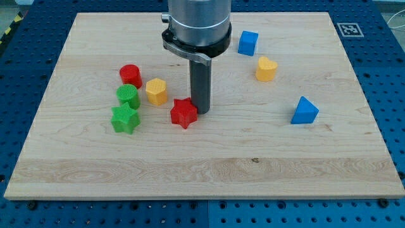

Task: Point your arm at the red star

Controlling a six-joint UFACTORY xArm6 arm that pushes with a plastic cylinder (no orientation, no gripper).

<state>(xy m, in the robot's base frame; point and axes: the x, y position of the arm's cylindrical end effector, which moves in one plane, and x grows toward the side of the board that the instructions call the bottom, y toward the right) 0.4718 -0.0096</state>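
The red star [183, 113] lies on the wooden board [202, 171], a little left of the middle. My tip [202, 111] stands right beside it on the view's right, touching or almost touching its right edge. The dark rod runs straight up from there to the arm's grey body at the view's top.
A yellow hexagon [156, 91] lies up-left of the star. A red cylinder [130, 75], a green cylinder [128, 96] and a green star [124, 118] cluster further left. A blue cube [248, 43], a yellow heart [266, 68] and a blue triangle [304, 111] lie on the right.
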